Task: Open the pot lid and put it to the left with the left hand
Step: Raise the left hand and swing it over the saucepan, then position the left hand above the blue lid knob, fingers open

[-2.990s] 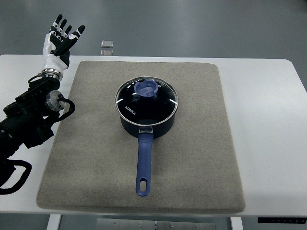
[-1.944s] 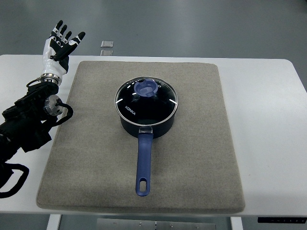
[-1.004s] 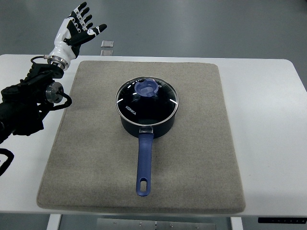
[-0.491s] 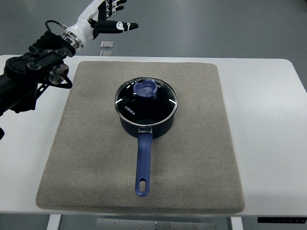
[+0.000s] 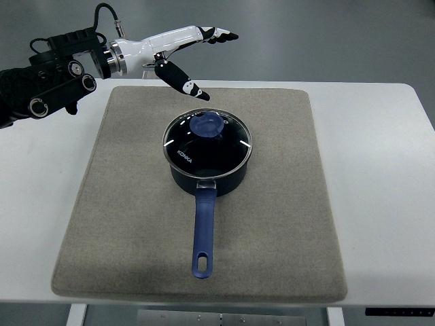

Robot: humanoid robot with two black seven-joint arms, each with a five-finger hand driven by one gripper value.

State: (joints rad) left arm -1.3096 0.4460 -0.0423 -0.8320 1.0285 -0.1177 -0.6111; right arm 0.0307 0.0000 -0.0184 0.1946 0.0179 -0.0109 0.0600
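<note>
Left robot hand [image 5: 187,58] reaches in from the upper left, arm running nearly level across the far edge of the mat [image 5: 122,224]. Fingers [image 5: 216,34] stretched out straight toward the right, thumb [image 5: 179,79] angled down and away from them; the robot hand is released and holds nothing. Right arm not visible.

Pot [image 5: 207,157] sits on the grey mat, centred left to right, far half. Glass lid [image 5: 183,146] seated on the rim, not yet lifted. Blue knob [image 5: 207,124] stands toward the far side of the lid. Long blue handle [image 5: 202,231] points straight toward the robot's side, so the pot's long axis runs near-to-far.

Key relation: the knob lies nearer the robot's side than the robot hand, and slightly right of the thumb tip. The thumb tip is near the lid's far rim and looks clear of it; height above the lid cannot be judged from this one view. Judged next need: bring the robot hand toward the near side and down, palm over the knob, then close.

Bare mat and white desk [image 5: 41,170] to the pot's left look free for setting the lid down.
</note>
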